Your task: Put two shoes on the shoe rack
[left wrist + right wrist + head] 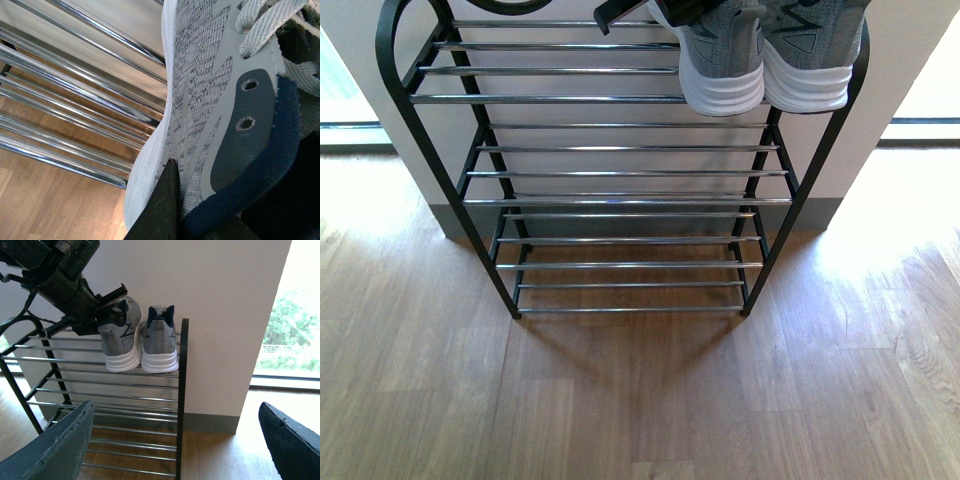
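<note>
Two grey knit sneakers were recorded on the top shelf of the shoe rack [620, 201], at about 1 o'clock in the front view, heels toward the camera. The left-hand sneaker [720, 60] and the right-hand sneaker [810, 60] were set side by side, touching or nearly so. Their white heels overhung the front chrome bar. The right-hand sneaker was just beside the rack's black side frame at its 3 o'clock end.

In the right wrist view both sneakers [120, 340] [160, 342] were seen upright, navy collars uppermost, next to the black post of the rack [183, 390].

The left gripper [114, 304] was found clenched on the collar of the left-hand sneaker. In the left wrist view one black finger [167, 200] was pressed against the knit side of that sneaker [210, 100], with the chrome bars [75, 115] behind it. In the front view a dark part of this gripper was seen at 11 o'clock from the sneaker's heel, cut off by the frame edge.

The right gripper [175, 410] was held well apart from the rack, its fingers spread wide and nothing between them.

The two lower shelves were seen in the middle of the front view. The rack was stood on a wooden floor [640, 400] against a pale wall [225, 315]. A bright window [295, 330] was noted beside the wall.
</note>
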You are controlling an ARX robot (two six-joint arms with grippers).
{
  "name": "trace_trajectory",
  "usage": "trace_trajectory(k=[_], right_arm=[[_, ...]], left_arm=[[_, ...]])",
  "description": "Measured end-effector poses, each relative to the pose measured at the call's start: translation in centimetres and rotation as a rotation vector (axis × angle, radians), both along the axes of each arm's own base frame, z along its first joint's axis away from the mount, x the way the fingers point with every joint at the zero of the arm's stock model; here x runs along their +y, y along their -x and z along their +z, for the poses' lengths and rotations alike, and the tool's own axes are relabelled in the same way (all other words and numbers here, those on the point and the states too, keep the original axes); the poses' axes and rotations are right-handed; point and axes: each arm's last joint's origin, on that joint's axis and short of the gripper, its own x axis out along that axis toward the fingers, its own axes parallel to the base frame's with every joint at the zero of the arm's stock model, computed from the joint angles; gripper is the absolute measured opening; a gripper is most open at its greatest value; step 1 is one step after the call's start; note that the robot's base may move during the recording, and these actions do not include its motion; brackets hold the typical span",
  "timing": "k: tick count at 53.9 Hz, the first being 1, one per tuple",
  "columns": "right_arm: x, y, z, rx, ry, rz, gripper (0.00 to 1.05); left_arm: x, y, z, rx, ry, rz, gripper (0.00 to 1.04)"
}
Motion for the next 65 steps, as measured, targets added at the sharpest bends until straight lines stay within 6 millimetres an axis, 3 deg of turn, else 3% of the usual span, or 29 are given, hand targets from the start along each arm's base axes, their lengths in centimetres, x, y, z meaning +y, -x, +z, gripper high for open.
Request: trace_trajectory(k=[3, 11, 21, 24, 33, 43, 58, 65], right_arm=[[0.0, 0.0, 0.0, 0.000, 0.000, 0.000, 0.96], [0.0, 0.0, 0.0, 0.000, 0.000, 0.000, 0.96], [0.0, 0.0, 0.0, 0.000, 0.000, 0.000, 0.96], [0.0, 0.0, 0.0, 0.000, 0.000, 0.000, 0.96], [0.0, 0.0, 0.0, 0.000, 0.000, 0.000, 0.96], [0.0, 0.0, 0.0, 0.000, 0.000, 0.000, 0.96], [0.0, 0.0, 0.0, 0.000, 0.000, 0.000, 0.96], [0.0, 0.0, 0.0, 0.000, 0.000, 0.000, 0.96]], left_arm=[[0.0, 0.0, 0.0, -0.001, -0.003, -0.012, 0.09], [0.2, 0.5, 0.3, -0.046, 0.017, -0.030, 0.43], [1.1, 3.0, 3.3, -0.147, 0.032, -0.047, 0.87], [1.5, 3.5, 4.0, -0.175, 0.011, -0.040, 0.96], [3.5, 6.0, 6.3, -0.311, -0.085, -0.013, 0.95], [7.2, 11.0, 9.2, -0.520, -0.202, 0.011, 0.95], [14.0, 20.8, 8.5, -0.634, -0.391, 0.055, 0.95], [16.8, 25.0, 8.1, -0.660, -0.382, 0.070, 0.95]])
